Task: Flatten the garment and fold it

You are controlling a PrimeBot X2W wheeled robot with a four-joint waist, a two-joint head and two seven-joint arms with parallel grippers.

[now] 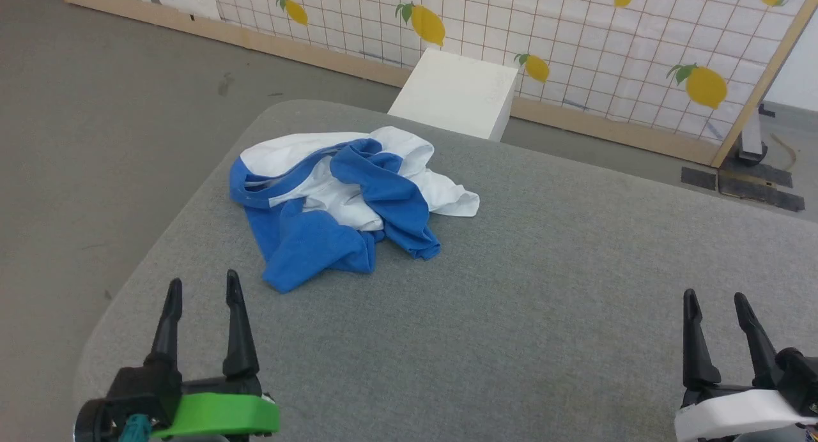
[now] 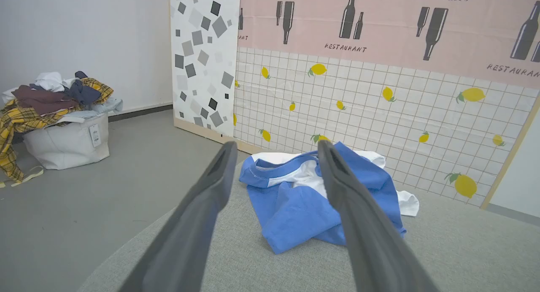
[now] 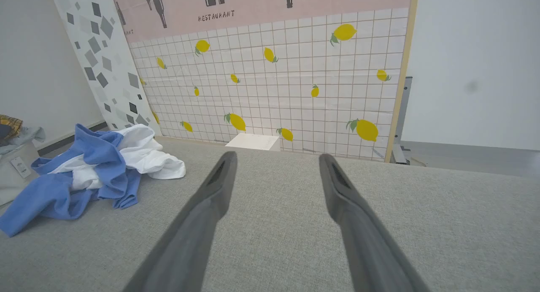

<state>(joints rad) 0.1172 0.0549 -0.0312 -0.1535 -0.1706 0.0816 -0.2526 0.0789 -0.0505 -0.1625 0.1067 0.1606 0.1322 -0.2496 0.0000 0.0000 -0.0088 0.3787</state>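
Note:
The garment (image 1: 345, 199), a white T-shirt with royal-blue shoulders, sleeves and collar, lies crumpled in a heap on the far left part of the grey padded table (image 1: 543, 289). My left gripper (image 1: 203, 287) hovers open near the table's front left, a short way in front of the heap, with nothing between its fingers. In the left wrist view the garment (image 2: 295, 203) lies just beyond the open left gripper (image 2: 276, 150). My right gripper (image 1: 714, 298) stands open at the front right, far from the cloth. The right wrist view has the garment (image 3: 93, 169) at its left, apart from the right gripper (image 3: 276, 159).
A white box (image 1: 457, 94) stands on the floor behind the table, against a lemon-patterned tiled screen (image 1: 575, 39). A pale bag heaped with clothes (image 2: 55, 114) sits on the floor to the left. The table's rounded left corner (image 1: 128, 289) is close to my left gripper.

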